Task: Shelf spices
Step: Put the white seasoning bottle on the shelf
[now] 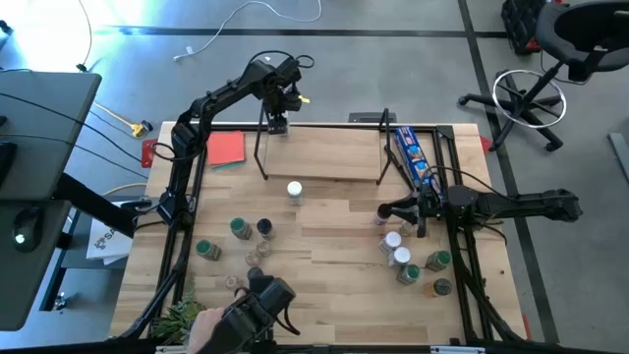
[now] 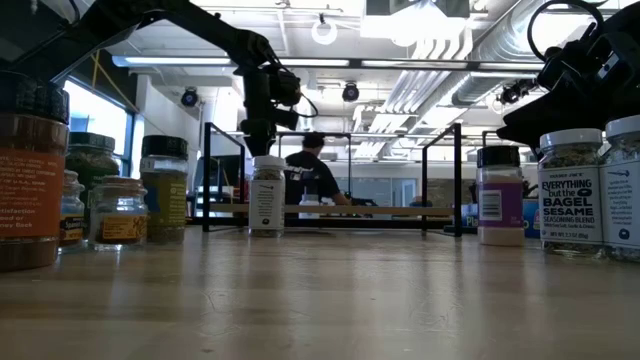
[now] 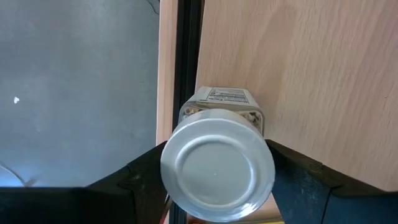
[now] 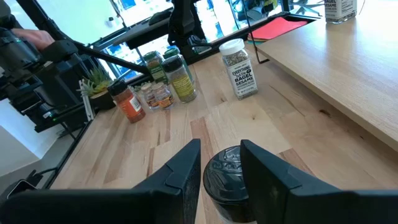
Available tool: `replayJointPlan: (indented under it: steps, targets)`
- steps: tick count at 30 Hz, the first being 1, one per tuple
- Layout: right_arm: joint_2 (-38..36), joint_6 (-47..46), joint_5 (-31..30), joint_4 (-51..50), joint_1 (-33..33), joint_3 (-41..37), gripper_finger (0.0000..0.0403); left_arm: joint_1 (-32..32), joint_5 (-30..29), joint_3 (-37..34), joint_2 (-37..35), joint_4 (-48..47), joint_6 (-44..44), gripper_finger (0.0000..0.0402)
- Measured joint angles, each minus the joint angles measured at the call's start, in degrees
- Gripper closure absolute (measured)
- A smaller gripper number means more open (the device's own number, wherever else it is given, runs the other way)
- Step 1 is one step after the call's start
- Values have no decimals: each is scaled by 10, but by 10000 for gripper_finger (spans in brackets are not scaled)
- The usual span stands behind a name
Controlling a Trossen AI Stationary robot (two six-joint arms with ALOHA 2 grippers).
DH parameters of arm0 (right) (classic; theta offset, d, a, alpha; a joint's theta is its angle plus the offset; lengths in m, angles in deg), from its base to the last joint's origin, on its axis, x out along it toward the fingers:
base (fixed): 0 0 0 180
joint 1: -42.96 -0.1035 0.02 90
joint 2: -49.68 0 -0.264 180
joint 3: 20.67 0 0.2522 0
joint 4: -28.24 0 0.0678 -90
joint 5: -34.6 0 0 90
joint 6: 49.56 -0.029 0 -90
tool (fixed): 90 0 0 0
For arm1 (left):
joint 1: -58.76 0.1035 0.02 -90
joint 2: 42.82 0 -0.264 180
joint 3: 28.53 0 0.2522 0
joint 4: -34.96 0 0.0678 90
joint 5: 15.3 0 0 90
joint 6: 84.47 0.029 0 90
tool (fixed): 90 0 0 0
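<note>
Nearest the camera: in the low view a brown-filled jar fills the left edge, with more spice jars just beside it.
Surface: a light wooden counter with dark frame rails along its sides.
Room: grey floor around the counter; an office chair at the upper right of the high view; a person sits far behind the shelf in the low view, under bright ceiling lights.
Left tool: at the upper centre of the high view, over the shelf's left end; its two dark fingers are clamped on either side of a silver-lidded jar.
Held jar: over the shelf, at the board's edge beside its black wire frame.
Right tool: at the right centre of the high view, fingers parted and just above a black-lidded jar that stands on the counter; whether they touch it I cannot tell.
Other jars: a white-lidded bagel-seasoning jar stands alone below the shelf; a group lies at lower left, another group at lower right, just below the right tool.
Beside the shelf: a red card to its left, a blue packet at its right end.
</note>
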Motion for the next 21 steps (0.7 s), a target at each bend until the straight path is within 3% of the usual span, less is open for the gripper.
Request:
replayJointPlan:
  steps: [21]
  targets:
    - [0,0,0,0,0,0,295,-1,-8,24,-1,-25,-17,141]
